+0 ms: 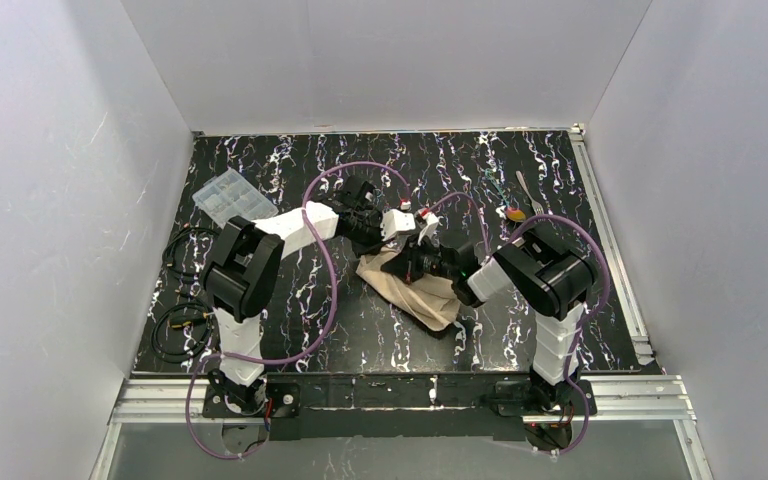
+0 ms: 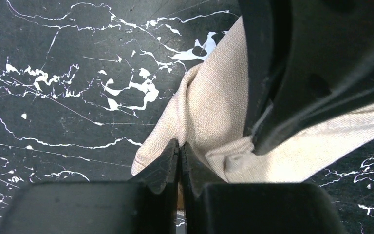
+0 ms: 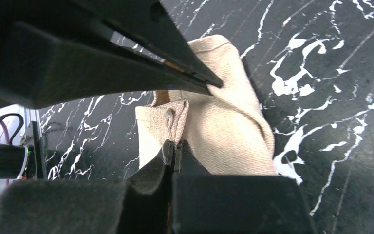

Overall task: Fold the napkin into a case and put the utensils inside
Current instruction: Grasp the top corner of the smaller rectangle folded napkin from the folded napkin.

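At table (image 1: 290, 335) centre, the napkin (image 1: 428, 298) lies bunched. My left gripper (image 2: 180, 153) is pinched shut on its twelve o'clock edge, and my right gripper (image 3: 173, 147) is clamped on a hem beside it. Uneven pulling could slip either thin pinch. The fork (image 1: 528, 188) and spoon (image 1: 513, 213) sit at two o'clock.

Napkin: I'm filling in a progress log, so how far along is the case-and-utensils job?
Done: the napkin lies partly folded into layers, not spread flat. In hand: the left gripper and right gripper are both shut on its edges. Left: finishing a neat case, then loading the fork and spoon, which lie apart from the cloth at the table's far right.
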You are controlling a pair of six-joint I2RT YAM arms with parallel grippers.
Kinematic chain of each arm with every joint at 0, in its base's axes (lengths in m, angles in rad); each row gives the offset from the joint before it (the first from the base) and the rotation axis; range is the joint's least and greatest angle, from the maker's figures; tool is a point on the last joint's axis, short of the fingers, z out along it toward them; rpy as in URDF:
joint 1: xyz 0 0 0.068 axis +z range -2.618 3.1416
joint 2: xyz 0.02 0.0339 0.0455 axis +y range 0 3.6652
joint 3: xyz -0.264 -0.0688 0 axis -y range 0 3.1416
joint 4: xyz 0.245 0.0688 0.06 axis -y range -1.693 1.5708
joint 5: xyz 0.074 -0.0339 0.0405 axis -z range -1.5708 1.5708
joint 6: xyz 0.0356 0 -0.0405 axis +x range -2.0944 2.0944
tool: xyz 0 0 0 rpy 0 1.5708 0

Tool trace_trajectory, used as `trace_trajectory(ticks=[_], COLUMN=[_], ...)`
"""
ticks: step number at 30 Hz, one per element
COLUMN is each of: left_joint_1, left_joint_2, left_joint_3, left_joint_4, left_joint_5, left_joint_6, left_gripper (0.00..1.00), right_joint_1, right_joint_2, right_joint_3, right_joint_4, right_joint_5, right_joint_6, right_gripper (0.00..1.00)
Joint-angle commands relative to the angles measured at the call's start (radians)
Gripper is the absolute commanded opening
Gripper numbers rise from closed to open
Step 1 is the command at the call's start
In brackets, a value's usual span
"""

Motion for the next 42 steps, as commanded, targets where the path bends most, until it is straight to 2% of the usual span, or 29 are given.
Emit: trace_trajectory(ticks=[1,21,34,42], left_joint_1=[-0.003,-0.003,-0.002,0.0], left_joint_2=[-0.062,-0.11,-0.119,-0.119], left_joint_3=[-0.023,-0.021,-0.028,-0.007], left_joint_4=[-0.012,-0.039,-0.047,-0.055], left_joint_5=[0.04,0.087,0.085,0.083], left_joint_6=[-0.031,-0.112,-0.091,-0.095], left_gripper=[0.0,0.0,0.0,0.0], right_joint_1=[-0.021,-0.033,-0.037,-0.043], right_joint_2=[-0.044,-0.039,0.011,0.008], right_joint_3=[0.044,0.121,0.171,0.143], right_joint_4=[-0.124,-0.241,-0.32,-0.326], right_joint_5=[0.003,-0.005,-0.01,-0.003], right_joint_6=[-0.033,-0.037,-0.034,-0.037], right_gripper=[0.01,0.01,0.01,0.01])
